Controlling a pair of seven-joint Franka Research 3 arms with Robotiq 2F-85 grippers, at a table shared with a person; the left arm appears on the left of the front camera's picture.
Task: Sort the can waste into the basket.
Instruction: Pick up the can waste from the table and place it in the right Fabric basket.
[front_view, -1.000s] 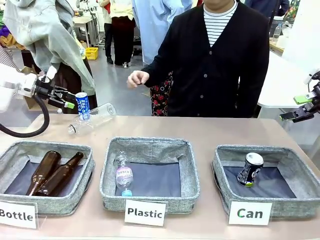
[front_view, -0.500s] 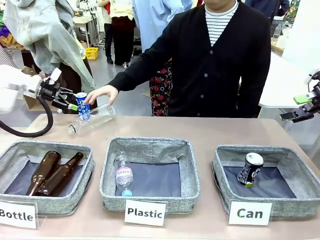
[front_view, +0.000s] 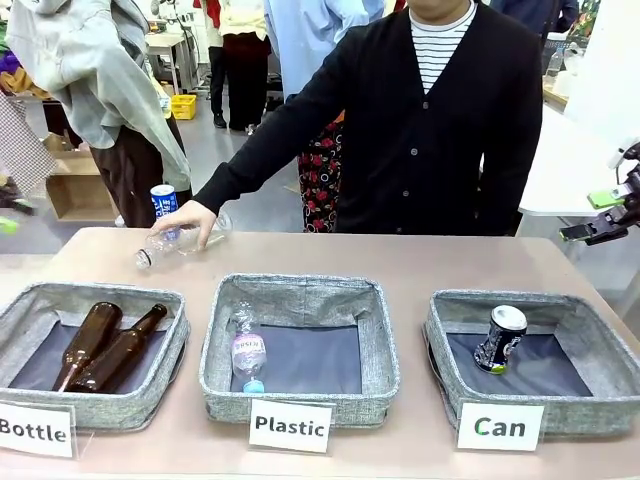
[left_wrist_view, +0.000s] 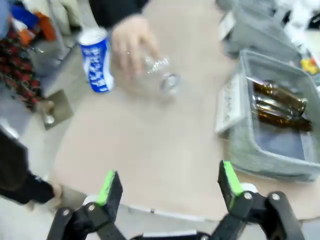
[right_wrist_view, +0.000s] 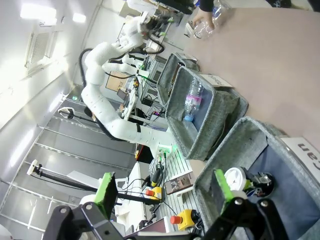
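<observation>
- Fingers first: we find the left fingers (left_wrist_view: 107, 186) spread wide with nothing between them, hanging just off the edge of the desk (left_wrist_view: 150, 150), apart from every object on it.
- We find the right fingers (right_wrist_view: 220, 184) likewise released and empty. In the front view they sit off the desk's right side, above and outside the Can basket (front_view: 520, 297).
- Done: the black can (front_view: 500, 338) with the silver top lies tilted on the dark lining of the Can basket, the one behind the white sign (front_view: 499, 427) reading "Can". We count this item as sorted.
- Left: the blue and white can (front_view: 164, 201) stands upright at the far left corner of the desk, well apart from the Can basket, with the whole width of the desk between them.
- The person's hand (front_view: 188, 218) reaches across from the far side and rests on the clear plastic bottle (front_view: 150, 254), which lies on its side just beside the blue and white can. We cannot tell whether the hand touches the can.
- The Plastic basket (front_view: 300, 290) holds one clear bottle and the Bottle basket (front_view: 100, 292) holds two brown glass bottles (front_view: 105, 345). Neither holds a can.
- In our judgement the task stands at about half: one of two cans is in place. The remaining can must be grasped at the left corner and carried across to the right-hand basket.
- We note one risk: the person's hand and the loose bottle crowd the can, so an approach now could knock it over.
</observation>
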